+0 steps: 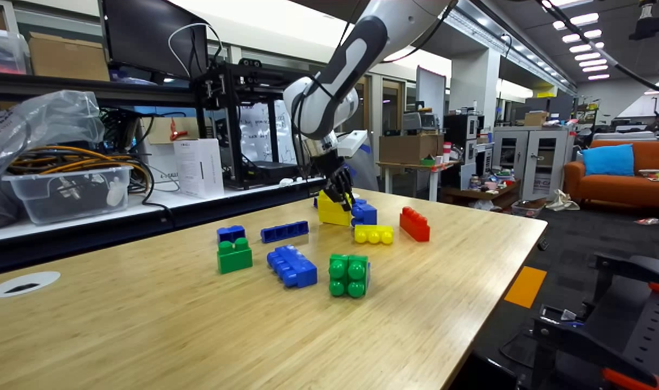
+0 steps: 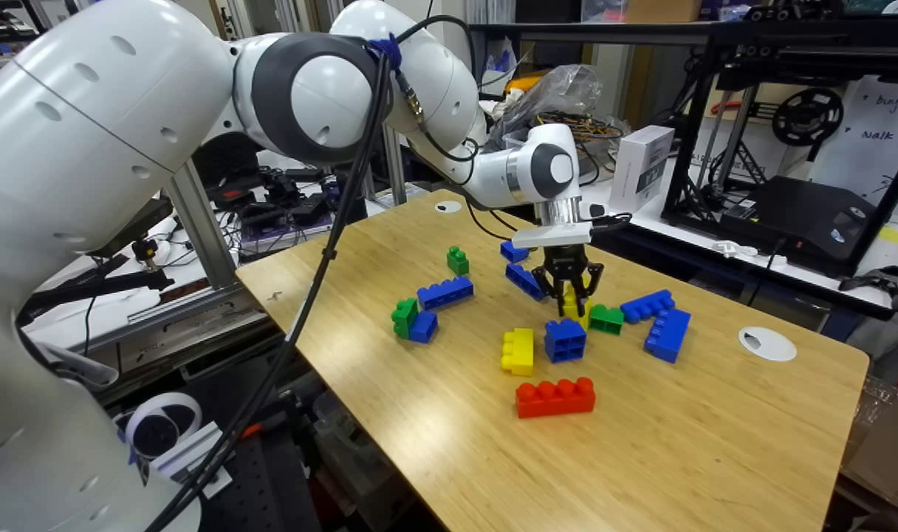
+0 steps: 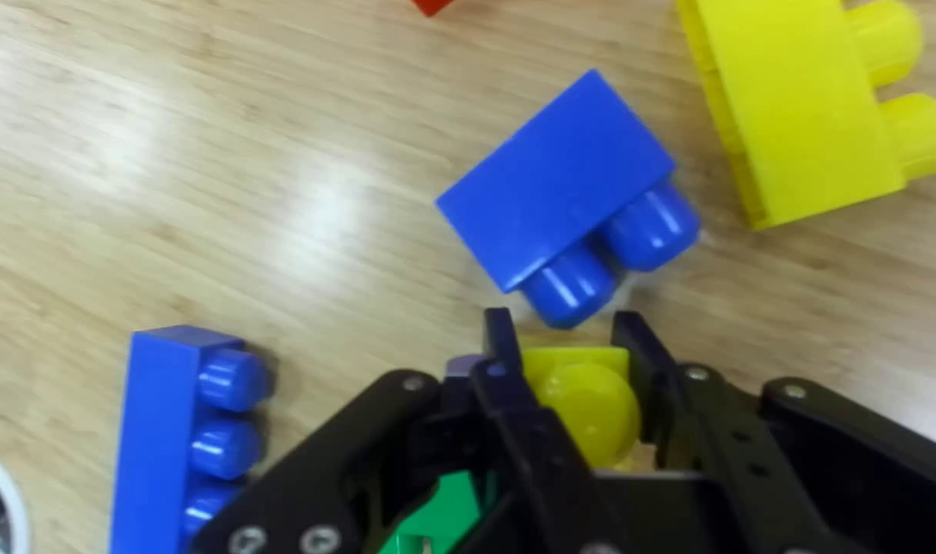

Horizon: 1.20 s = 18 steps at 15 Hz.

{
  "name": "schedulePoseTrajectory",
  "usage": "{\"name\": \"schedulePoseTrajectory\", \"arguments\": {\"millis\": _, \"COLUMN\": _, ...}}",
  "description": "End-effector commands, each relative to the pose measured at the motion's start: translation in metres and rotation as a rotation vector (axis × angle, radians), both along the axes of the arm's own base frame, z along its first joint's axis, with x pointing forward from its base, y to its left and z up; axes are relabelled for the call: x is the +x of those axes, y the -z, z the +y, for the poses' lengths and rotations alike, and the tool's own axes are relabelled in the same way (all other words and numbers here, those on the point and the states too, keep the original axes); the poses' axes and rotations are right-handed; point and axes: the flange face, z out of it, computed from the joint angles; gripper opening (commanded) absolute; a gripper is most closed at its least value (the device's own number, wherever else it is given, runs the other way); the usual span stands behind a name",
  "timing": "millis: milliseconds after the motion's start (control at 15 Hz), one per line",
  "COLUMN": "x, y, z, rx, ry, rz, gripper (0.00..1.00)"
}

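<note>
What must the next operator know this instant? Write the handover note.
Gripper: shut on a yellow block.
Close by: a blue block on its side, studs toward the grip, and a green block.
Farther out on the table: a second yellow block and a red block.
Done: the grip.
Left: release, not yet made; whether the held block is off the table I cannot tell.

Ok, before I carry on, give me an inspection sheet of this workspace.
Surface: pale wood-grained tabletop, reflecting light.
Job's things: yellow studded plastic brick, gripped.
Clutter: long red plastic brick, second yellow plastic brick, blue plastic bricks, green plastic bricks.
End effector: black, two-fingered, closed on that gripped brick.
Cables: thick black cable hanging from the white jointed arm.
Surroundings: orange upholstered sofa, black-framed machine.
</note>
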Motion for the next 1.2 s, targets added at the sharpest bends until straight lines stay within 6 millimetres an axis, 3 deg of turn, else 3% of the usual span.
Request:
{"name": "schedulePoseTrajectory", "arguments": {"millis": 0, "x": 0.003, "y": -0.005, "z": -0.01, "rx": -0.13, "ry": 0.023, "rz": -0.131, "gripper": 0.1}}
{"name": "schedulePoseTrajectory", "arguments": {"millis": 400, "x": 0.001, "y": 0.012, "z": -0.006, "rx": -0.281, "ry": 0.027, "rz": -0.205, "gripper": 0.1}}
{"name": "schedulePoseTrajectory", "arguments": {"millis": 733, "x": -0.003, "y": 0.047, "z": 0.018, "rx": -0.323, "ry": -0.031, "rz": -0.189, "gripper": 0.1}}
{"name": "schedulePoseTrajectory", "arguments": {"millis": 1133, "x": 0.002, "y": 0.055, "z": 0.043, "rx": -0.25, "ry": -0.118, "rz": -0.128, "gripper": 0.1}}
